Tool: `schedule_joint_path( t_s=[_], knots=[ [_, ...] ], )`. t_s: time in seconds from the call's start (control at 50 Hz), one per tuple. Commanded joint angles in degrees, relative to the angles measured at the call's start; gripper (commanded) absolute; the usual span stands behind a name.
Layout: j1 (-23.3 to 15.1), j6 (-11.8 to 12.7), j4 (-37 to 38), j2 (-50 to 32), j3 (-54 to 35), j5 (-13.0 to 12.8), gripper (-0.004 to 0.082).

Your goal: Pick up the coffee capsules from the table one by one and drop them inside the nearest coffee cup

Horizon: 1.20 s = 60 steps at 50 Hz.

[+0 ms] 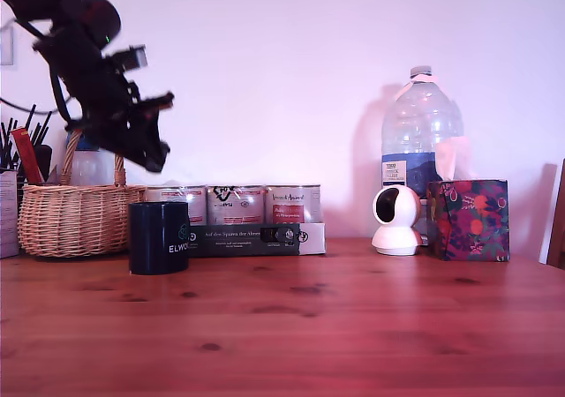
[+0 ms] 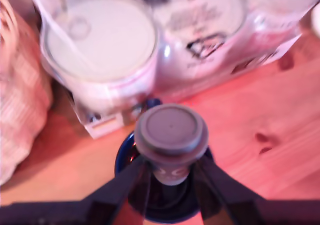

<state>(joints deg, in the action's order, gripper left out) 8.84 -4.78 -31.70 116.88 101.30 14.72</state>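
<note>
The worktop [image 1: 353, 326] was knotty wood with a smooth, faintly glossy finish. The coffee cup [image 1: 159, 237] looked glazed and dark, its side lightly shiny. The coffee capsule [image 2: 171, 130] had a matt, smooth grey face. The basket [image 1: 75, 219] was woven wicker, rough in texture. The tins [image 1: 237, 205] looked metal under paper labels. The water bottle [image 1: 421, 128] was clear plastic, the camera [image 1: 395, 220] glossy white plastic, and the pincer [image 1: 150, 154] matt black.

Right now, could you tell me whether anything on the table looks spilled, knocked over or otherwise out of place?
Nothing stands out. The mug stands upright, with the tins and basket behind it. The gripper holds a capsule above the mug's opening; no spill shows on the table.
</note>
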Motion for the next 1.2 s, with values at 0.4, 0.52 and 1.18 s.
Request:
schedule_joint_path(
  t_s=[0.4,0.52,1.18],
  knots=[
    [-0.11,-1.33,-3.21,3.67,0.72,-0.59,0.0130],
    [-0.09,-1.29,-2.84,3.67,0.72,-0.55,0.0130],
    [-0.11,-1.68,-1.90,3.65,0.72,-0.63,0.0780]
  ],
)
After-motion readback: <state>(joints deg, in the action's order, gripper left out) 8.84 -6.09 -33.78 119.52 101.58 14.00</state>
